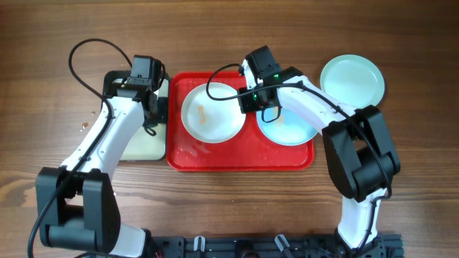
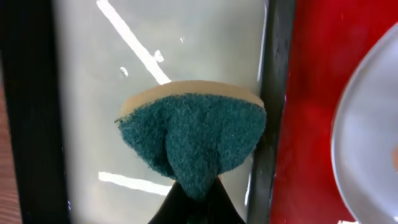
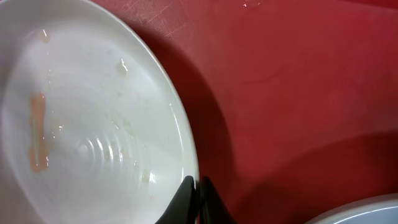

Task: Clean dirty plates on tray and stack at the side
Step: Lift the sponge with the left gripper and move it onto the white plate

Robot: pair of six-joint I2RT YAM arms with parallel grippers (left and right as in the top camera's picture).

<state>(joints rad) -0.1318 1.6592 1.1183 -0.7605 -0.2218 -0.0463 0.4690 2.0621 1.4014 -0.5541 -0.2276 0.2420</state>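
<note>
on the table (image 1: 229, 208) in front of you sits the red tray (image 1: 240, 159), and two of the plates are on it. the white plate (image 1: 211, 113) is on the left half and a blue plate (image 1: 283, 132) is on the right half, partly under your right arm. the other blue plate (image 1: 351, 79) lies off the tray, on the table at the far right.

your left gripper (image 2: 196, 202) is squeezing a green sponge (image 2: 193, 140) with a tan back. it hangs over the small black-rimmed tray (image 2: 25, 124), just left of the red one. there are wet drops and shiny streaks on that tray's pale inside.

your right gripper (image 3: 199, 196) has its fingers pressed together. the tips sit right at the edge of the white plate, over the red tray floor between the two plates. you cannot tell if the rim is caught between them.

the white plate is dirty, with an orange smear (image 3: 38, 134) and small spots and drops on it.
</note>
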